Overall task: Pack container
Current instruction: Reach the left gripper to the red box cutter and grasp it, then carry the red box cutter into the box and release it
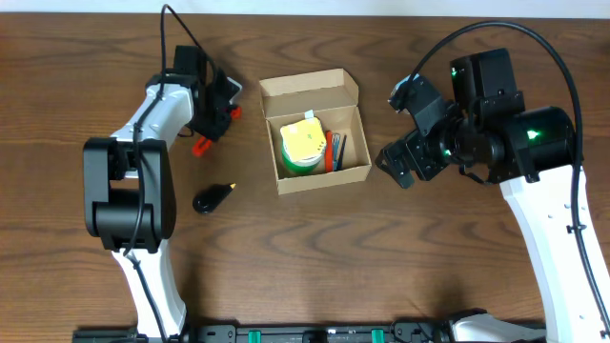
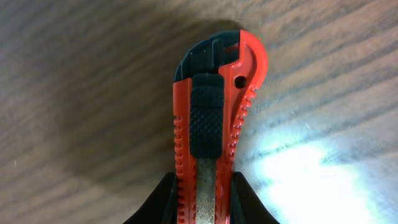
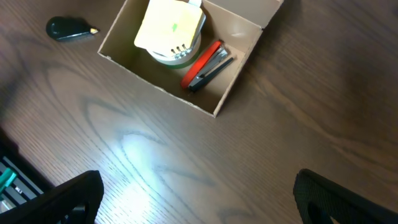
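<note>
The container is a small brown cardboard box with its flap lid open toward the back, in the middle of the table. It holds a yellow-and-green roll and a red-and-black tool; both also show in the right wrist view, the container at the top. My left gripper is shut on a red and black box cutter, low over the table left of the container. My right gripper is open and empty, just right of the container.
A black pear-shaped object with a yellow tip lies on the wood table in front of the left gripper, also in the right wrist view. A black rail runs along the front edge.
</note>
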Motion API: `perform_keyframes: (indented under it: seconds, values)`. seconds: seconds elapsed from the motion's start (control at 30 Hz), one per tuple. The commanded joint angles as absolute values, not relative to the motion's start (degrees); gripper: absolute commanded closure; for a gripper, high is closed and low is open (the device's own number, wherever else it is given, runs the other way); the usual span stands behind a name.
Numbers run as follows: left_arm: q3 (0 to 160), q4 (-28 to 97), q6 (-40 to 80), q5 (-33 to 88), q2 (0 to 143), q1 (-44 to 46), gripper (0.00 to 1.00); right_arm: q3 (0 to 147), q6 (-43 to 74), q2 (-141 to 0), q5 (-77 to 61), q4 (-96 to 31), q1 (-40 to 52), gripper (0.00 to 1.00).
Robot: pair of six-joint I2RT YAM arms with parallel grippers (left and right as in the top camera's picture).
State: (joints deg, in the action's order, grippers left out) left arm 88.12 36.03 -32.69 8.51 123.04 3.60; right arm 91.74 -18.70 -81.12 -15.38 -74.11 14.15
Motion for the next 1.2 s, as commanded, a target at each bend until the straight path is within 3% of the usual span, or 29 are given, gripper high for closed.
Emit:
perform_keyframes:
  seconds: [0.0, 0.3, 0.53, 0.83, 1.17]
  values:
    - [91.7, 38.8, -28.3, 8.3, 118.2, 3.9, 0.94, 91.6, -19.6, -80.2, -15.0, -74.2, 13.9, 0.01]
    - [92.2, 42.8, -29.1, 9.2, 104.3, 8.5, 0.94, 91.6, -19.6, -80.2, -15.0, -74.2, 13.9, 0.01]
    - [92.2, 51.8, -39.0, 14.8, 97.3, 18.3, 0.94, 91.6, -19.6, -80.2, -15.0, -74.2, 13.9, 0.01]
    - [91.9, 57.9, -50.9, 17.8, 99.9, 30.1, 0.94, 91.6, -19.6, -80.2, -15.0, -74.2, 13.9, 0.01]
    - [91.9, 55.7, -52.8, 22.8, 107.8, 31.6, 0.94, 91.6, -19.6, -80.2, -15.0, -74.2, 13.9, 0.01]
